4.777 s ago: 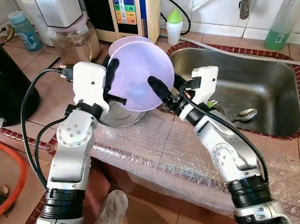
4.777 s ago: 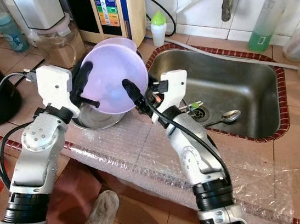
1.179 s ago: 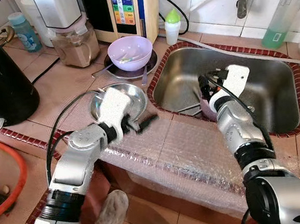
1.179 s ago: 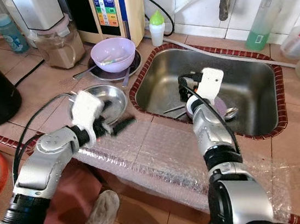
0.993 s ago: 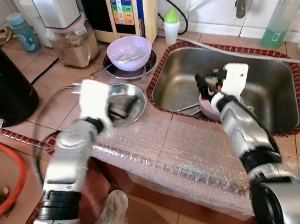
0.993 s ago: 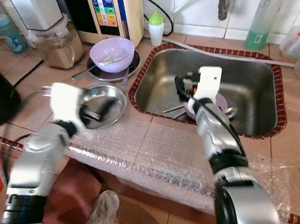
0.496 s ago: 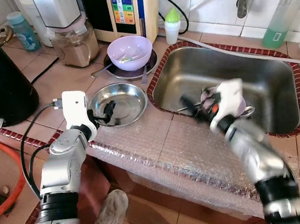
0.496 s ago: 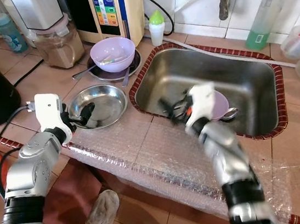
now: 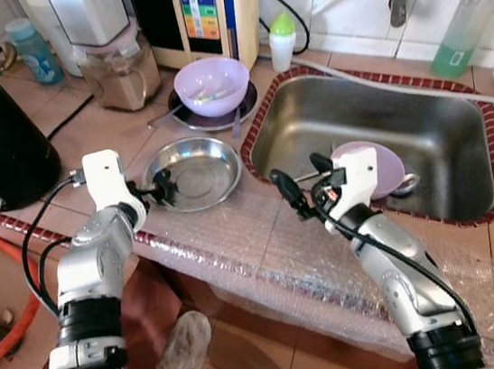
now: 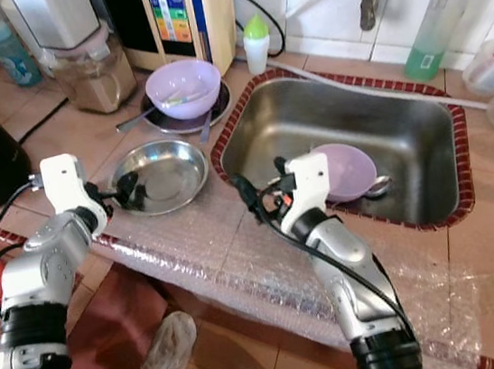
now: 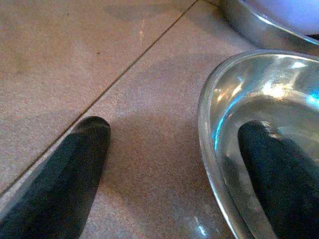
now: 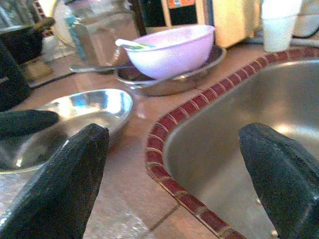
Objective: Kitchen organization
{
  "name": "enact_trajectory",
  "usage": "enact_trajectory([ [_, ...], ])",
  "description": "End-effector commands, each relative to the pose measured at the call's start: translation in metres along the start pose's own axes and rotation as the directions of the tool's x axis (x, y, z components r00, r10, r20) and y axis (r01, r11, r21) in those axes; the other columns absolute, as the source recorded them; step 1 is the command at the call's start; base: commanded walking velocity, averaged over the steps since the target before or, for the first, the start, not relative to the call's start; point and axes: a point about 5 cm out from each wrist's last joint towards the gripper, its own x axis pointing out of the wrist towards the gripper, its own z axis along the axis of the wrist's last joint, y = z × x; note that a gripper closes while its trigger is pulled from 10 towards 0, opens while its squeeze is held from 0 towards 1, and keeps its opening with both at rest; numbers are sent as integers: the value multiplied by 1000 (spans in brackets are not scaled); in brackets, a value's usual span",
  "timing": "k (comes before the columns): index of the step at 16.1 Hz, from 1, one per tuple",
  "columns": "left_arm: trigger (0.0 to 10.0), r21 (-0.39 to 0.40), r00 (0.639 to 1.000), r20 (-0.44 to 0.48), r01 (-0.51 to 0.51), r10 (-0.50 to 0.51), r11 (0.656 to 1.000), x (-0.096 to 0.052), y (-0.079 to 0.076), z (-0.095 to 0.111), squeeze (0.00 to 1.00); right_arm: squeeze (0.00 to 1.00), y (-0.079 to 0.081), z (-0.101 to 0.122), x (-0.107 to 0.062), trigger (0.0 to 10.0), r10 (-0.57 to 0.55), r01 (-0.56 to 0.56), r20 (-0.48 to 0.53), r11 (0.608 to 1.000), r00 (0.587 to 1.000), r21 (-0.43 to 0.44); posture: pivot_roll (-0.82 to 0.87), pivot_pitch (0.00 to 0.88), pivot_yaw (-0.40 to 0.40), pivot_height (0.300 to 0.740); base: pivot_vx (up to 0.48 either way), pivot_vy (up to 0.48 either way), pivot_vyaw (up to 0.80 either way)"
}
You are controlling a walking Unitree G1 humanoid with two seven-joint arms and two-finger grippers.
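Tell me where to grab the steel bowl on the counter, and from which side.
Take the steel bowl by its thin upturned rim at the edge nearest the left gripper, coming from the robot's left. One finger is already inside the rim, the other outside it on the counter.

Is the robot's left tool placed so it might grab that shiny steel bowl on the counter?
Probably yes. The left tool is open astride the round steel bowl's rim, one finger inside, nothing blocking it.

left claw (image 10: 128,195) open over steel bowl (image 10: 158,176) rim | purple bowl (image 10: 347,171) in sink (image 10: 412,126)
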Motion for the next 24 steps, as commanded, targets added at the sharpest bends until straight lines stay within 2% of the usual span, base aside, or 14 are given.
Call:
enact_trajectory([
  [1, 0, -23, 999, -47, 20, -21, 1000, 2, 0, -5, 0, 0, 6, 2, -2, 10000, 23, -23, -1, 1000, 1000, 2, -29, 64, 72, 740, 0, 0, 0],
  [2, 0, -16, 997, -62, 48, -49, 999, 2, -2, -6, 0, 0, 9, 2, -5, 10000, 50, -50, -4, 999, 999, -15, -29, 61, 72, 740, 0, 0, 0],
  [4, 0, -10, 995, -80, 65, -66, 998, 3, -3, -8, 0, 0, 4, -1, -11, 10000, 22, -22, -19, 1000, 1000, -17, -31, 60, 70, 740, 0, 0, 0],
  [7, 0, -18, 995, -88, 49, -50, 999, 3, 1, -8, 0, 0, 2, 0, -12, 10000, 8, -9, -21, 1000, 1000, -26, -32, 60, 72, 740, 0, 0, 0],
  [10, 0, -54, 986, -114, 119, -124, 991, 1, -1, -8, 0, 0, 3, 2, -12, 10000, 8, -9, -26, 999, 1000, -35, -30, 58, 72, 740, 0, 0, 0],
  [15, 0, -62, 982, -117, 140, -146, 988, -2, 4, -6, 0, 0, 11, 7, -10, 10000, 81, -81, -3, 996, 997, -25, -24, 53, 65, 740, 0, 0, 0],
  [19, 0, -68, 981, -115, 152, -159, 986, -4, 0, -15, 0, 0, 12, 6, -8, 10000, 88, -88, -1, 996, 996, -17, -19, 48, 54, 740, 0, 0, 0],
  [21, 0, -73, 977, -125, 164, -172, 984, -5, -6, -27, 0, 0, 12, 5, -6, 10000, 70, -70, 4, 998, 998, 4, -19, 34, 58, 740, 0, 0, 0],
  [24, 0, -20, 982, -83, 168, -169, 986, -4, -12, -38, 0, 0, 7, 5, -5, 10000, 31, -31, 6, 999, 1000, 34, -43, 15, 45, 740, 0, 0, 0],
])
